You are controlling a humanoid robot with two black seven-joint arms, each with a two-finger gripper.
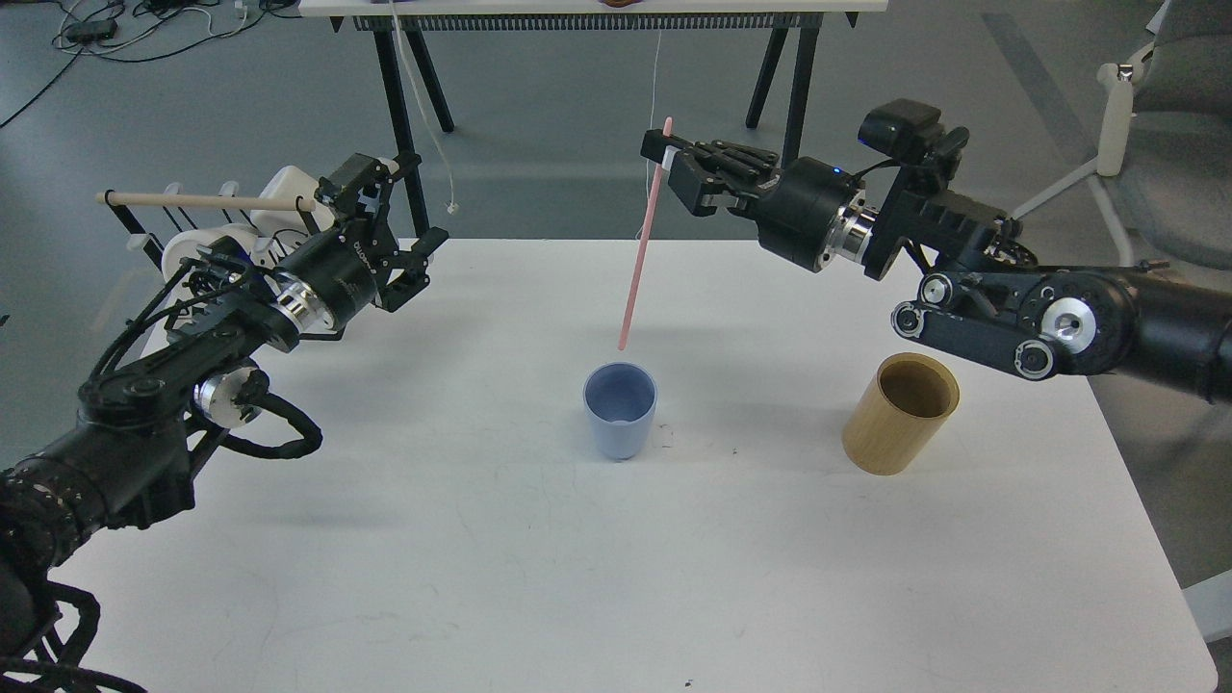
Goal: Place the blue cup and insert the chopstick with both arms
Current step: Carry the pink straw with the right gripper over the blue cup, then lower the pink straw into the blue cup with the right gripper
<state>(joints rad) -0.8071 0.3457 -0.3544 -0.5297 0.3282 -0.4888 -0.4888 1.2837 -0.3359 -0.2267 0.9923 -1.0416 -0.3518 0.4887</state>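
Note:
The blue cup [620, 409] stands upright at the middle of the white table [616, 577], empty. My right gripper [667, 159] is shut on the upper end of the pink chopstick [641, 252], which hangs nearly upright; its lower tip is just above and behind the cup's rim. My left gripper [409, 226] is open and empty, held above the table's far left edge, well left of the cup.
A tan wooden cylinder [901, 413] stands empty to the right of the cup, under my right forearm. A black wire rack with a pale wooden rod [207, 201] and white mugs [289, 188] sits behind my left arm. A chair [1169, 106] stands far right.

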